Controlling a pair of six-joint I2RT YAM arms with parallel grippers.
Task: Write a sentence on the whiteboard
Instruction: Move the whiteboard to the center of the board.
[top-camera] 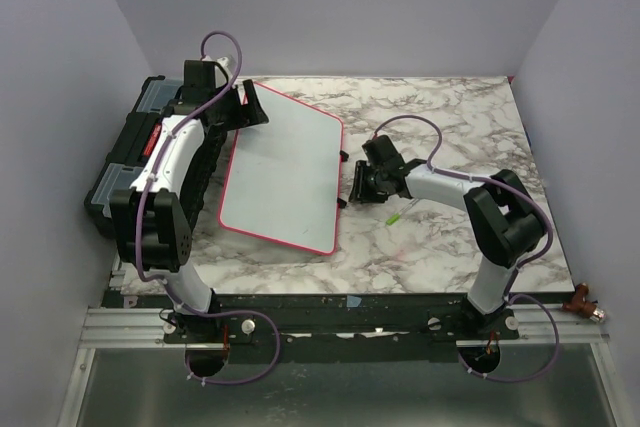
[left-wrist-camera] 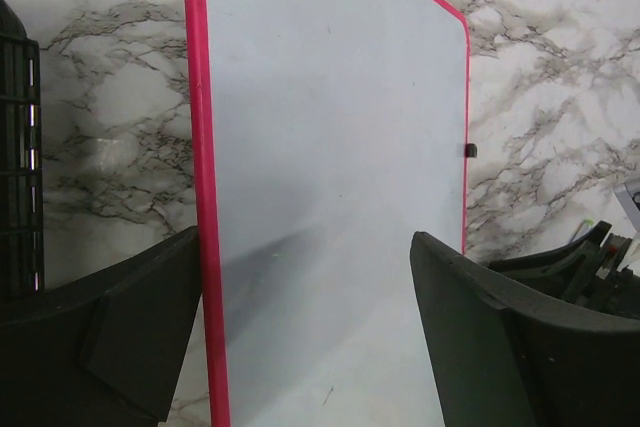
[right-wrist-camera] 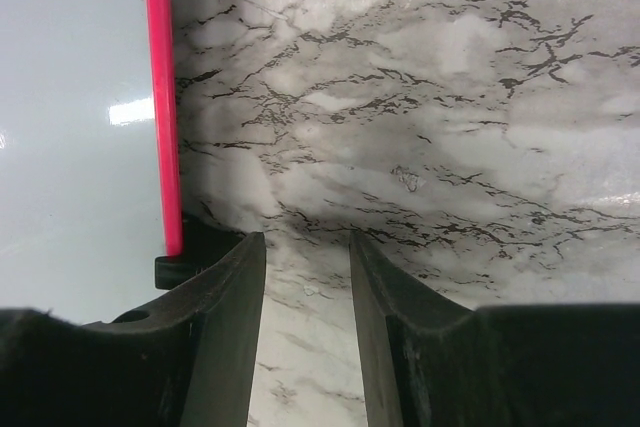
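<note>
Since the whiteboard [top-camera: 285, 172] lies flat on the table [top-camera: 450, 117] between both arms, expect it light, stiff and slick (it'll skate under pen pressure), so pin it by the red rim. The left arm is stretched along its left side, left gripper [top-camera: 240, 107] spread wide over the far corner, holding nothing. The right arm is bent low, right gripper [right-wrist-camera: 305, 237] just off the board's right edge, jaws parted, empty. A green marker [top-camera: 396, 216] lies right of the board.

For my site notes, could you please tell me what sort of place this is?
Probably a robot test booth: plain grey walls enclose a marble-patterned tabletop, and two black-and-white robot arms are mounted on an aluminium rail.
</note>
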